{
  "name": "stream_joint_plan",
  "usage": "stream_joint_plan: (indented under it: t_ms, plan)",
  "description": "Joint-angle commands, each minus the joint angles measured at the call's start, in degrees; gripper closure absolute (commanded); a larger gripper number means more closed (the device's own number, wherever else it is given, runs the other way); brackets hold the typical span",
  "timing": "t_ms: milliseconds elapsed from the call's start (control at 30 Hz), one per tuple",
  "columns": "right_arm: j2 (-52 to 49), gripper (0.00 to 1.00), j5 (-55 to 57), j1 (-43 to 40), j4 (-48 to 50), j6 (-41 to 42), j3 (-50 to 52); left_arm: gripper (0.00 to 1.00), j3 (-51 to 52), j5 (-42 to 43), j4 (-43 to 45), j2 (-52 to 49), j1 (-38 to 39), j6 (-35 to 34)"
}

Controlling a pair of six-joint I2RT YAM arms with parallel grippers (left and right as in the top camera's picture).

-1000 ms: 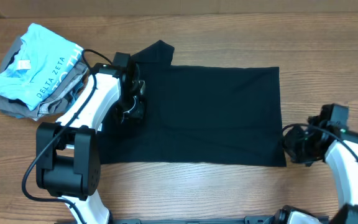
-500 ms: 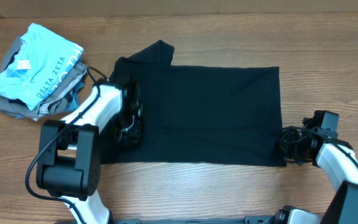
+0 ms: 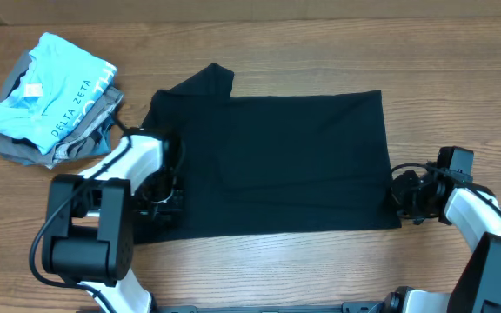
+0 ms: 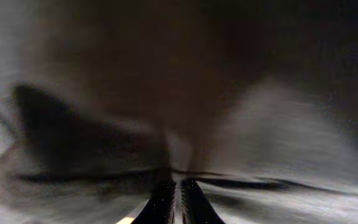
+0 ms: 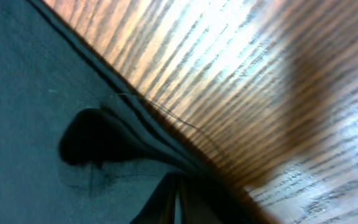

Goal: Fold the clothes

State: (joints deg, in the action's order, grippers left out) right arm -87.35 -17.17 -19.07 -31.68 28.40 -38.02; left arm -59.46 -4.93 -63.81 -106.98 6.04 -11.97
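— Wood first: how much of the wooden table (image 3: 320,269) shows round the cloth?

— Item 1, wooden table. Bare grain shows in a band along 12 o'clock and in a narrower strip along 6 o'clock. A wide patch lies at 3 o'clock, partly taken by the right arm. At 10 o'clock sits a pile: a light blue garment (image 3: 55,83) lettered "DELTA ZETA" on top of grey garments (image 3: 24,149). The pile is near the shirt's far left corner but apart from it.

— Edges of the main piece?

— Item 2, black T-shirt (image 3: 277,161). It lies flat at the table's centre, long side running 9 to 3 o'clock. The far and right edges are straight; the near edge is straight but slightly slanted. One sleeve (image 3: 203,83) sticks out at 11 o'clock. The fabric is plain, matt and soft, with no print and few wrinkles seen from overhead.

— Left claw?

— Item 3, left gripper (image 3: 159,207). It sits on the shirt's 8 o'clock corner. The wrist view is blurred. The fingers (image 4: 163,202) stand together with dark creases running into the tips, so it is clamped on the black T-shirt as far as can be told.

— Right claw?

— Item 4, right gripper (image 3: 404,196). It is at the shirt's 4 o'clock edge, close to the near corner. The wrist view is sharp. The fingers (image 5: 163,202) are together at the hem. A small raised fold of fabric sits beside the tips, and wood grain lies directly past the hem.
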Motion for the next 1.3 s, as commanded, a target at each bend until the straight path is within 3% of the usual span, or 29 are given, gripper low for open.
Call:
stream_joint_plan:
  t_ms: [0, 267, 367, 500, 533, 667, 767, 967, 1167, 1267]
  plan:
    - [-2.4, 0.89, 6.5, -0.3, -2.1, -1.7, -1.0, 0.92, 0.2, -5.1, 0.6, -0.7, -1.9, -2.4]
    - [0.5, 0.8, -1.0, -0.3, -14.0, -10.4, -11.9, 0.89, -2.3, 0.7, -0.8, 4.4, -1.9, 0.8]
    - [1.4, 0.77, -5.6, 0.0, -16.9, -11.0, -13.6, 0.82, -3.6, 8.1, -0.3, 8.3, -1.8, 4.3]
    - [1.6, 0.76, -10.6, 0.0, -16.7, -11.1, -13.6, 0.8, -4.0, 15.9, 2.2, 13.0, -1.9, 8.4]
    - [1.8, 0.72, -13.1, 0.0, -14.9, -13.0, -13.8, 0.77, -4.4, 17.6, 3.1, 14.0, -1.9, 9.4]
    - [2.2, 0.59, -17.7, 0.1, -13.7, -14.7, -19.3, 0.45, -10.1, 21.6, 5.0, 16.4, -1.9, 11.4]
    - [2.2, 0.55, -19.0, 0.1, -16.9, -14.5, -27.2, 0.42, -16.9, 21.3, 6.0, 16.1, -1.9, 13.9]
    - [1.1, 0.51, -18.5, 0.2, -13.0, -9.8, -37.4, 0.4, -30.2, 20.8, 11.5, 9.1, -1.9, 14.0]
    - [0.4, 0.45, -18.5, 0.2, -9.3, -5.7, -37.8, 0.35, -40.8, 21.1, 15.8, -5.5, -0.8, 15.8]
    - [0.4, 0.45, -18.5, 0.2, -11.7, -5.9, -37.8, 0.33, -43.0, 19.6, 24.0, -12.7, 0.8, 16.9]
